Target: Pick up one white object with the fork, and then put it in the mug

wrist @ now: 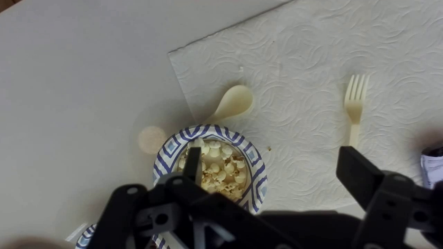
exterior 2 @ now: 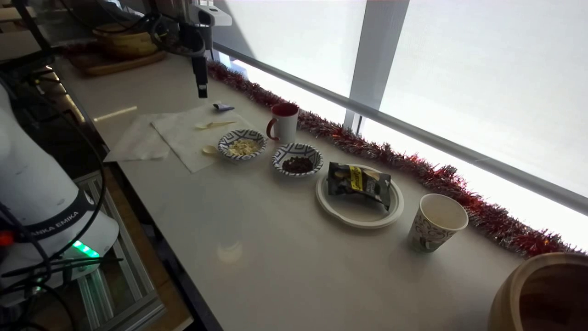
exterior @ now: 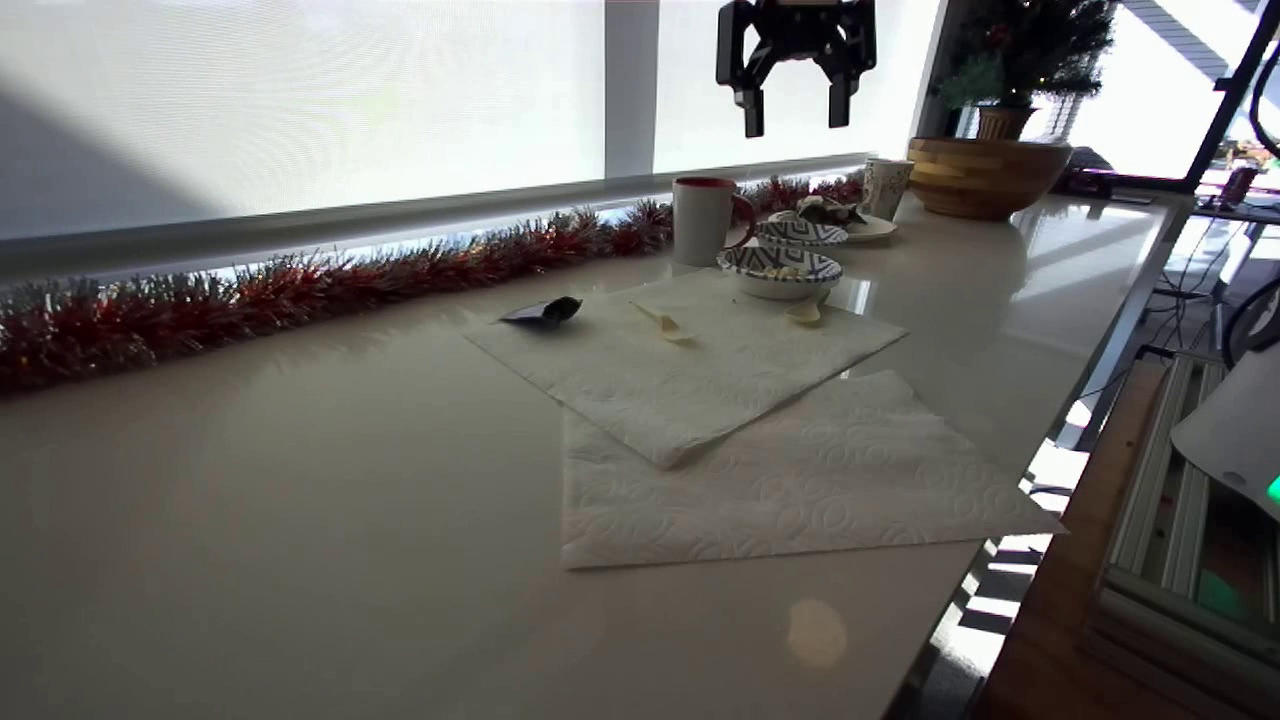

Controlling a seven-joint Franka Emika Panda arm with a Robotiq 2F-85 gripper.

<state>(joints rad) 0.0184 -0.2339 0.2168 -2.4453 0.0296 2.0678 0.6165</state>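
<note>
Hovering well above the counter (exterior: 300,500), claw (exterior: 797,130) downward, jaws spread wide

The arm (exterior 2: 36,179), white with a black lettered band (exterior 2: 54,219) low down, stands just outside a long edge of the table (exterior 2: 257,285); below the band, a strip of green light (exterior 2: 85,249) glows. In both exterior views the black pincer (exterior: 796,122) hangs well above the table, pointing down, its two fingers (exterior: 840,108) roughly parallel and spread wide, as the wrist view also shows.
</note>
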